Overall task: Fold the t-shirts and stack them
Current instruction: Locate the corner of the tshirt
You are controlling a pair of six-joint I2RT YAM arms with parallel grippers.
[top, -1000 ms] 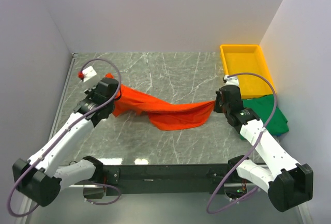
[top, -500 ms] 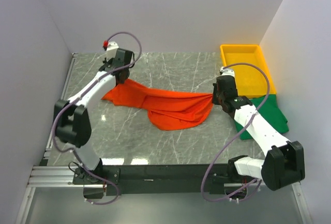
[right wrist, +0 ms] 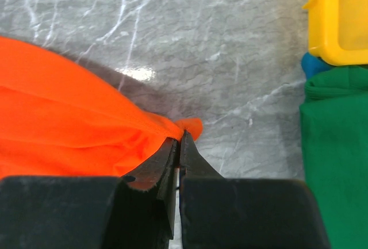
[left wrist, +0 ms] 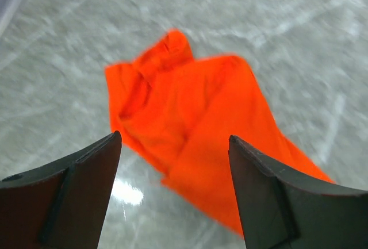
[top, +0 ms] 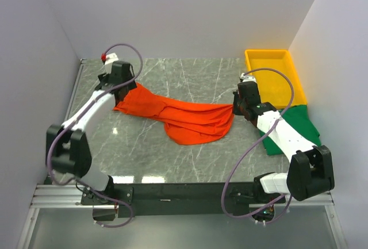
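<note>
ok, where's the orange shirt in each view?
Top external: orange shirt mid-table, running left to right.
Left wrist: centre, lying below the open left gripper.
Right wrist: left side, corner pinched in the shut right gripper.
Shared landmark: grey marble table, under it in all three.

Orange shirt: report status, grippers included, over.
Left gripper open above orange shirt, empty. Right gripper shut on its corner. Shirt rumpled, unfolded. Green shirt lies aside, to its right, right gripper between.
</note>
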